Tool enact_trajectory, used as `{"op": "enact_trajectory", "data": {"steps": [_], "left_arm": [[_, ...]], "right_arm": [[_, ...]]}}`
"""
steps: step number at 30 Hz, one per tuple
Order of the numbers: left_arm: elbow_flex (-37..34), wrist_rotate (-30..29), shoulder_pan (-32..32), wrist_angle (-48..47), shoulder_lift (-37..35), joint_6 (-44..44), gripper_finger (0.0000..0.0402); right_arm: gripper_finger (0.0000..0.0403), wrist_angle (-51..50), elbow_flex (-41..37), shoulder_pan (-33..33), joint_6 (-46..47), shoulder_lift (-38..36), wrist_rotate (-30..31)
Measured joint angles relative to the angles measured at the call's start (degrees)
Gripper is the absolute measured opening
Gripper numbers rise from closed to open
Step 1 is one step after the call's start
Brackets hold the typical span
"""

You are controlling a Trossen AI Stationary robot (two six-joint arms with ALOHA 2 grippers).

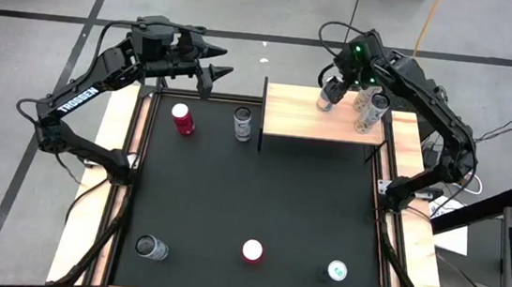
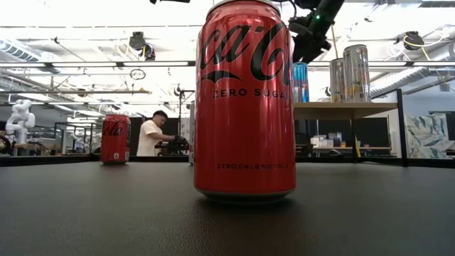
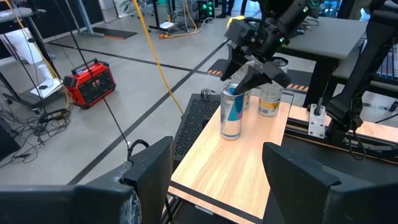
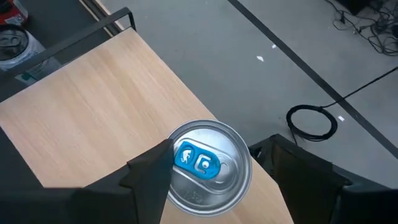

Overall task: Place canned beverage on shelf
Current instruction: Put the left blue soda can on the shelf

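A blue-and-silver can stands upright on its base on the pale-wood shelf, near the shelf's far edge. My right gripper hovers at the can's top, slanting down, open, with one finger on either side of the rim. Two more cans stand beside it on the shelf. My left gripper waits open and empty above the table's far left corner, pointing at the shelf. My right gripper has its fingers on either side of the can's top rim, slanting down from above. One finger overlaps the rim in the wrist view; whether it touches, I cannot tell. The can stands upright on the shelf.
On the black table a red can and a dark can stand just left of the shelf. Three more cans stand near the front edge: dark, red, green-white. A person sits in the room behind.
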Motion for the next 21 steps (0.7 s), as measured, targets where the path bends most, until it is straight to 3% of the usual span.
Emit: {"op": "enact_trajectory", "data": {"steps": [5, 21], "left_arm": [[0.0, 0.0, 0.0, -0.02, 0.0, -0.02, 0.0249], [0.0, 0.0, 0.0, -0.02, 0.0, -0.02, 0.0249]], "right_arm": [[0.0252, -1.46, 0.02, 0.02, -0.27, -0.09, 5.07], [0.0251, -3.92, 0.09, -0.59, 1.16, -1.09, 5.54]]}}
